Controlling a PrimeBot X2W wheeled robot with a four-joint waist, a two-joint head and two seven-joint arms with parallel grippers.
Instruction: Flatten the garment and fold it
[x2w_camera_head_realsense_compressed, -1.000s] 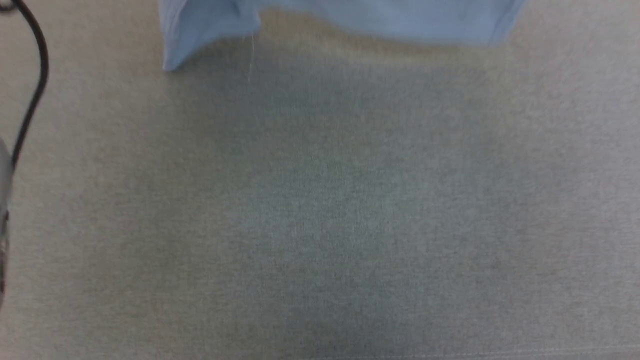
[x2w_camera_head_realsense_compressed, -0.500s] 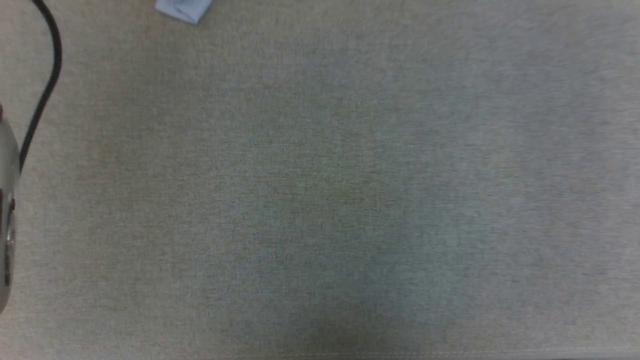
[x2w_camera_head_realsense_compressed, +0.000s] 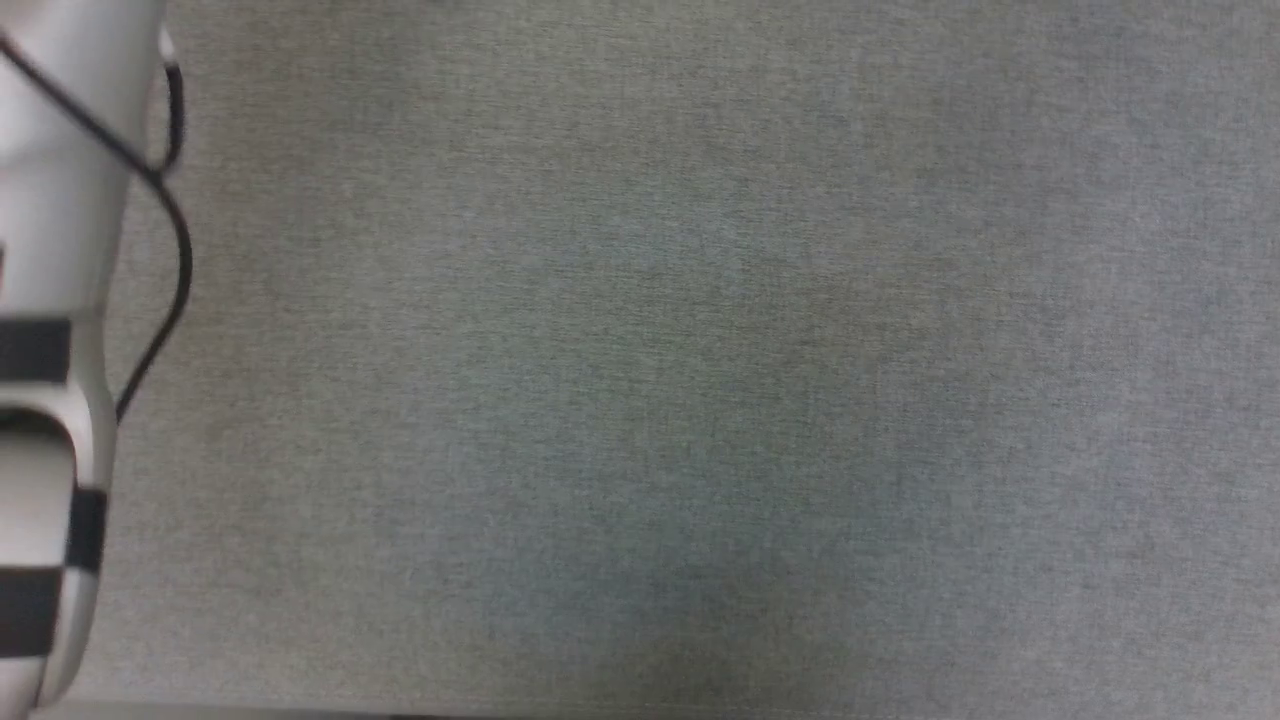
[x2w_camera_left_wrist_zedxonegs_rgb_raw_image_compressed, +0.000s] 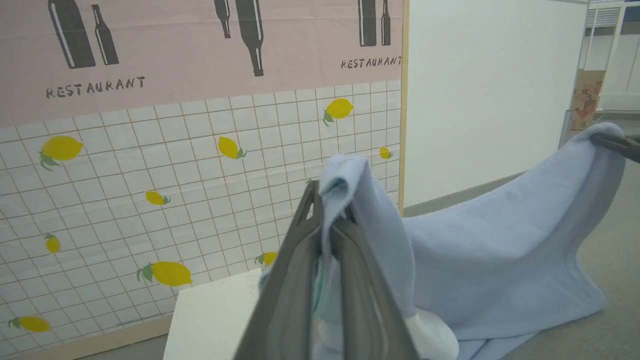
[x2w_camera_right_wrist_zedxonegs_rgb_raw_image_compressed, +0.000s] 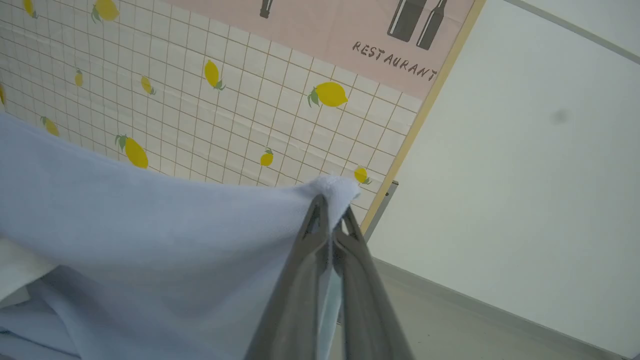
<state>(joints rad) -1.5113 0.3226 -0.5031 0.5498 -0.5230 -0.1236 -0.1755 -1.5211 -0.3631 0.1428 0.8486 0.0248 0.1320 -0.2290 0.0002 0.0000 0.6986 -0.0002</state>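
**Light blue garment held aloft by 2 closed grippers**

We see the garment (x2w_camera_left_wrist_zedxonegs_rgb_raw_image_compressed: 500, 240) lifted and hanging between the 2 grippers. In the left wrist view, the left gripper (x2w_camera_left_wrist_zedxonegs_rgb_raw_image_compressed: 330, 205) is clamped on a bunched edge of it. A fold of fabric pokes out above the fingertips and drapes down the right side of the fingers. From there the cloth sags in a shallow curve and climbs to the upper right, where the right gripper (x2w_camera_left_wrist_zedxonegs_rgb_raw_image_compressed: 617, 145) pinches another part of the edge. The lower part of the shirt spreads in loose folds onto a grey surface (x2w_camera_left_wrist_zedxonegs_rgb_raw_image_compressed: 615, 260) at the lower right. A white rounded shape (x2w_camera_left_wrist_zedxonegs_rgb_raw_image_compressed: 432, 337) touches the garment just beside the fingers; we cannot tell what it is.

In the right wrist view, the right gripper (x2w_camera_right_wrist_zedxonegs_rgb_raw_image_compressed: 332, 212) is shut tight on a small tuft of the garment (x2w_camera_right_wrist_zedxonegs_rgb_raw_image_compressed: 150, 240). The sheet falls away from it to the left and downward.

Behind the shirt stands a wall poster (x2w_camera_left_wrist_zedxonegs_rgb_raw_image_compressed: 150, 150) of white tiles, yellow lemons, dark bottles and the word RESTAURANT. A plain white panel (x2w_camera_left_wrist_zedxonegs_rgb_raw_image_compressed: 480, 100) stands to its right. A white flat-topped block (x2w_camera_left_wrist_zedxonegs_rgb_raw_image_compressed: 215, 315) sits below the poster.

The head view shows a woven grey cover (x2w_camera_head_realsense_compressed: 700, 400). A pale forearm (x2w_camera_head_realsense_compressed: 50, 200) with dark bands lies along the left edge, and a thin black cable (x2w_camera_head_realsense_compressed: 175, 260) loops beside it.
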